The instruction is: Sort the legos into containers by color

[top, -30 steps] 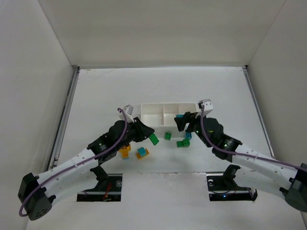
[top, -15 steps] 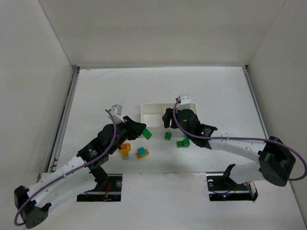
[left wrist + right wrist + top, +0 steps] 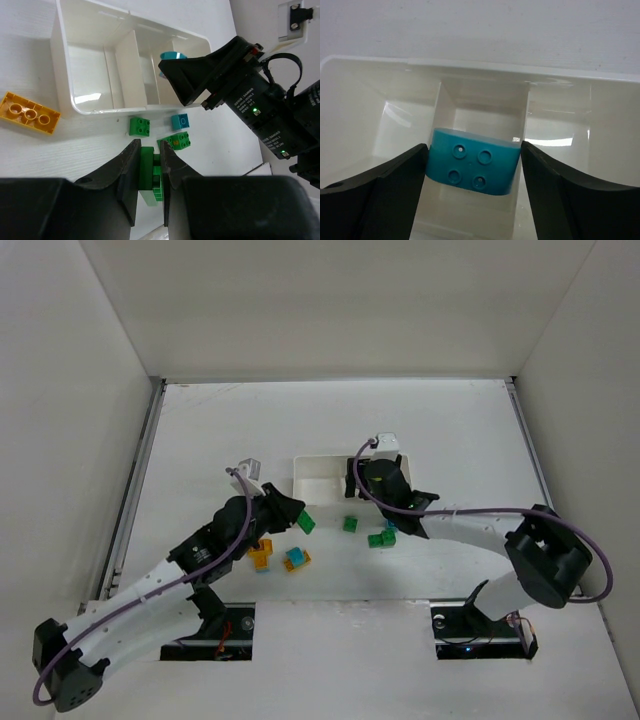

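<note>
Top external view is showing both arms reaching toward the small white rectangular plastic tray point(image 3: 318, 468) lying mid-table. The left gripper point(image 3: 298, 518) is hanging just short of the tray's near left corner. Its fingers point(image 3: 127, 170) are closing narrowly on a green studded plastic brick point(image 3: 308, 522), which the left wrist view is showing pinched between them.

The right gripper point(image 3: 368, 480) is hovering over the tray's right part. It is letting go of a cyan-blue studded plastic brick point(image 3: 472, 161), with the studs facing the right wrist camera. That brick is above the tray, which two thin white dividers point(image 3: 130, 70) are splitting into three compartments. In the right wrist view it is lining up with the middle one, though I cannot tell this for sure.

Loose bricks are lying on the table near the tray's near side:
- a green square brick point(image 3: 350, 524)
- a second green brick point(image 3: 380, 539), with a small cyan brick point(image 3: 391, 525) just beside it
- an orange-yellow cluster point(image 3: 261, 555) by the left arm
- a cyan-topped yellow brick point(image 3: 297, 559) near that cluster
</note>
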Robot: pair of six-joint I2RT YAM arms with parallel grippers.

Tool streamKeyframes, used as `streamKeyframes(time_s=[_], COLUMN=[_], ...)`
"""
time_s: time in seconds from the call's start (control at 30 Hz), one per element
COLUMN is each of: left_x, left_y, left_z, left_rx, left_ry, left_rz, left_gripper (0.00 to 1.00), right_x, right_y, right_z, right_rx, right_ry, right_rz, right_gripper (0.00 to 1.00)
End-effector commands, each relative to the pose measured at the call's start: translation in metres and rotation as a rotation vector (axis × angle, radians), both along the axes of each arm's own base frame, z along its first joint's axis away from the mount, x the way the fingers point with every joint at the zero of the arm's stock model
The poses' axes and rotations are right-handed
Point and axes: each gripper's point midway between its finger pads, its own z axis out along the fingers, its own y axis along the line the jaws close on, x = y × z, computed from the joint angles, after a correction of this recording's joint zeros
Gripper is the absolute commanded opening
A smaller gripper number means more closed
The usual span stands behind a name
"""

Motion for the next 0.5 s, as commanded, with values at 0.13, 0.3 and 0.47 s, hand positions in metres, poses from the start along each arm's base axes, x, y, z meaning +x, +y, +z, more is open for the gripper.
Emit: streamKeyframes(time_s=[0.13, 0.3, 0.47], left_x=[0.010, 0.018, 0.029], left_y=[-0.007, -0.011, -0.025], left_z=[0.009, 0.017, 0.034], left_rx=[-0.010, 0.004, 0.019], left_ry=[-0.038, -0.057, -0.105], left_rz=[0.008, 0.017, 0.014], left_gripper=[0.13, 0.13, 0.13], right_x=[0.011, -0.001, -0.021], right_y=[0.014, -0.004, -0.050], right_z=[0.052, 0.077, 0.079], right_rx=[0.112, 0.139, 0.188], right_ry=[-0.116, -0.176, -0.235], right_rz=[0.016, 0.007, -0.099], right_gripper=[0.93, 0.82, 0.30])
